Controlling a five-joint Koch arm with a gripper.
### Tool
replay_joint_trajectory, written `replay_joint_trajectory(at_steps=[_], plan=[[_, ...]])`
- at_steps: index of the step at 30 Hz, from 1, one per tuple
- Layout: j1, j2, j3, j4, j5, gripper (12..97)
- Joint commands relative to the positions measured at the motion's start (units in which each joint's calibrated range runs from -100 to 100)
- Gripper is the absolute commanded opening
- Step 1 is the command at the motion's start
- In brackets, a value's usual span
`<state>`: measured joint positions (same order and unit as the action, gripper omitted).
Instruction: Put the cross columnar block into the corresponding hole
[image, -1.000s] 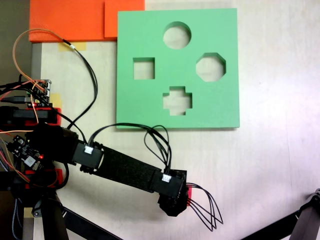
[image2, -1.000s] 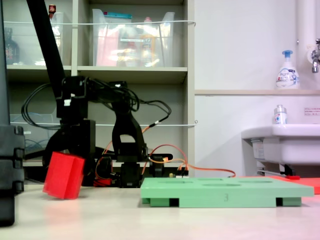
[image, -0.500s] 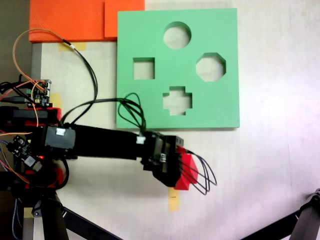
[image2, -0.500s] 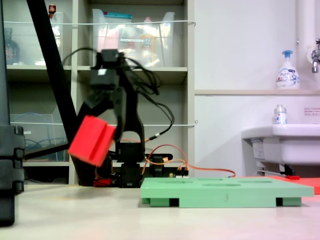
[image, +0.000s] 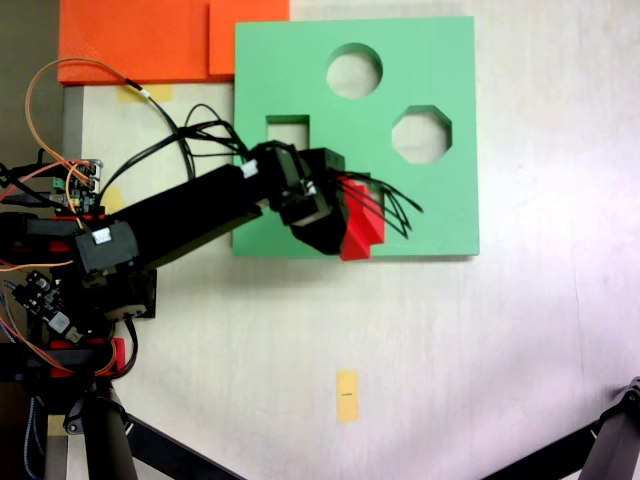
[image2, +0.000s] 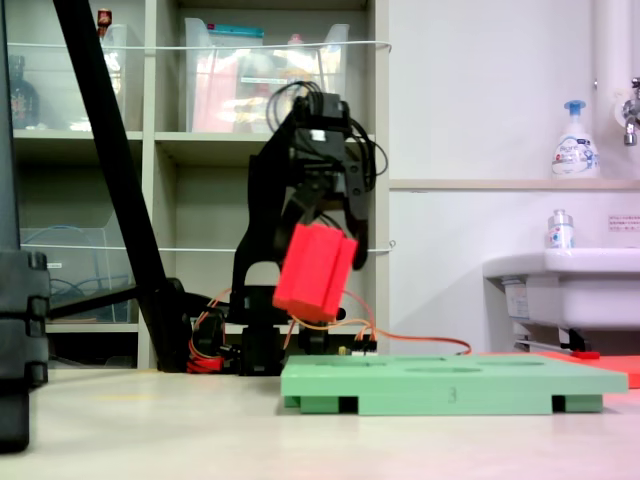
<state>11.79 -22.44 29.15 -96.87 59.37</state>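
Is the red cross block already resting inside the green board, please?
No, in a fixed view the red cross block hangs tilted in the tool, clearly above the green board.

arm: swung from the bare worktop (image: 450, 330) to over the green board (image: 440, 210)
red block (image2: 315, 268): lifted higher, tilted

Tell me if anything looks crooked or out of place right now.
The red block hangs tilted in the gripper, well above the green board, not square to it. Nothing else stands out.
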Motion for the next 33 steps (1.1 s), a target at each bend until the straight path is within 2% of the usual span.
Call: replay_joint_trajectory(at_steps=[1,9,33], plan=[[1.3,0.6,2.4,-3.1,1.2,31.4],[3.2,5.8,2.4,-3.1,3.1,31.4],[3.1,12.4,4.5,-3.1,6.7,31.5]])
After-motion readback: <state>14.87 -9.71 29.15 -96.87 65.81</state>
